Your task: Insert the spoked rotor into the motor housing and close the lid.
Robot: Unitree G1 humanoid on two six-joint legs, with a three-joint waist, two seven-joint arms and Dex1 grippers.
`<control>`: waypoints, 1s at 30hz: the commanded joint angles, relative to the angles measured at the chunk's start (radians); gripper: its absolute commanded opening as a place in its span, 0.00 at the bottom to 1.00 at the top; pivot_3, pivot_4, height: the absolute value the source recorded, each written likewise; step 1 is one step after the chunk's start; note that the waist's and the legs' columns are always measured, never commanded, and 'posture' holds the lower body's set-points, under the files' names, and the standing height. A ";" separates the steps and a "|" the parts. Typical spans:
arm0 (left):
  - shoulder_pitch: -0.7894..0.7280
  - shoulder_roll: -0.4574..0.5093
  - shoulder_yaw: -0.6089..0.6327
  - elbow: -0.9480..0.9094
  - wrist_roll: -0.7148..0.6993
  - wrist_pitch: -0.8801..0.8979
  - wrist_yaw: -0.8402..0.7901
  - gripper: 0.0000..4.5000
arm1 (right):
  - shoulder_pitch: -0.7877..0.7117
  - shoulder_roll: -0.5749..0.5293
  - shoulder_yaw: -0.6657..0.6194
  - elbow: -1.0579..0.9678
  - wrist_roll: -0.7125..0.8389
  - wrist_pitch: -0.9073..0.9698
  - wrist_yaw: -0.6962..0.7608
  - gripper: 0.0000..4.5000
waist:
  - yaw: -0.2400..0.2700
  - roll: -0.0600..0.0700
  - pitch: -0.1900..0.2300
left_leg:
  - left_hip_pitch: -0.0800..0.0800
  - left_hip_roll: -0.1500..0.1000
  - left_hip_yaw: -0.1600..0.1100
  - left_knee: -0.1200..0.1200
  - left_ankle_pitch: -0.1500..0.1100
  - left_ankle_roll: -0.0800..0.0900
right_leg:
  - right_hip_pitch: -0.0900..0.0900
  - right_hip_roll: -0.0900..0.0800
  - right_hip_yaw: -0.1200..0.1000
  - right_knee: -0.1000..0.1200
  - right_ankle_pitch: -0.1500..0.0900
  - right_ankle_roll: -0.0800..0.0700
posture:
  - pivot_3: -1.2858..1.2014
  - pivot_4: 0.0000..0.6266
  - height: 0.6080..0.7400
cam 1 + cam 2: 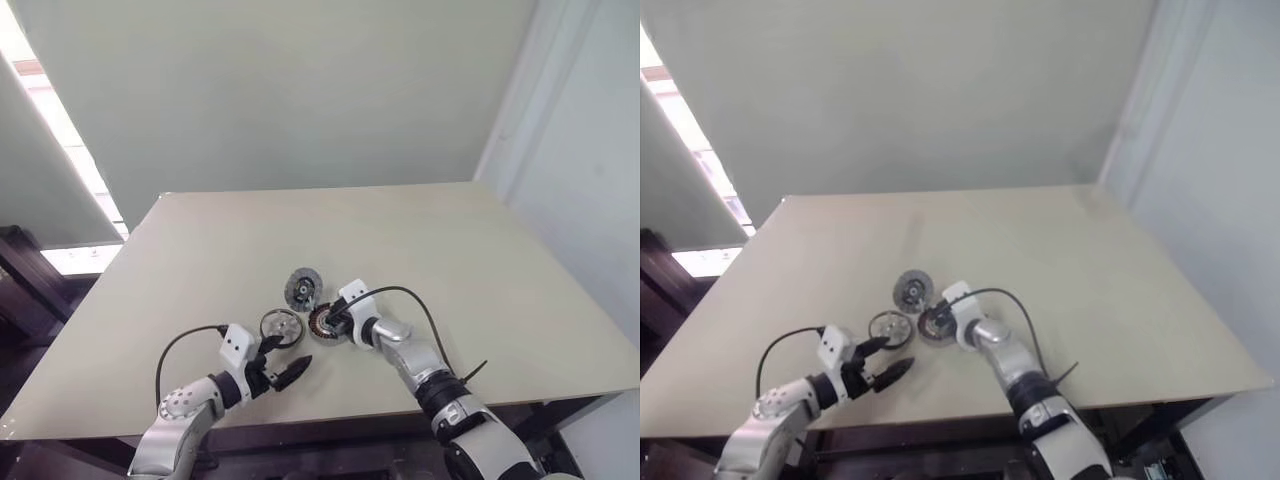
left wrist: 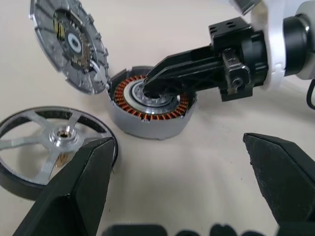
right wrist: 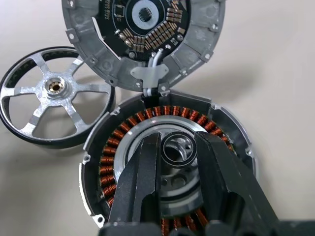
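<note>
Motor housing (image 3: 167, 162), copper windings ringing pale centre, right gripper (image 3: 178, 147) pinching its central ring, spoked rotor (image 3: 54, 93) beside, lid (image 3: 147, 34) tilted open, left gripper (image 2: 182, 182) spread wide.

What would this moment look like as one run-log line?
right gripper: fingers around motor housing centre hub | left gripper: open, beside spoked rotor | lid: open

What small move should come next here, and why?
Probably the right gripper lets go of the small steel ring and backs out of the copper-wound silver motor housing: its fingers block the centre, and the spoked silver rotor lies on the table.
</note>
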 commanded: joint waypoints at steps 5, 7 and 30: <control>-0.015 0.011 0.014 -0.040 -0.008 -0.005 0.003 1.00 | -0.030 0.010 -0.013 -0.009 -0.002 -0.021 0.012 0.16 | 0.000 0.000 0.000 | 0.000 0.000 0.000 0.000 0.000 0.000 | 0.000 0.000 0.000 0.000 0.000 0.000 | 0.52 0.00 1.00; -0.015 0.010 0.013 -0.040 -0.008 -0.005 0.003 1.00 | -0.029 0.010 -0.011 -0.010 -0.004 -0.018 0.015 0.16 | 0.000 0.000 0.000 | 0.000 0.000 0.000 0.000 0.000 0.000 | 0.000 0.000 0.000 0.000 0.000 0.000 | 0.52 0.00 1.00; -0.024 0.010 0.006 -0.034 -0.005 -0.004 -0.001 1.00 | -0.013 0.001 0.000 -0.031 -0.029 0.022 0.039 0.16 | 0.000 0.000 0.000 | 0.000 0.000 0.000 0.000 0.000 0.000 | 0.000 0.000 0.000 0.000 0.000 0.000 | 0.52 0.00 1.00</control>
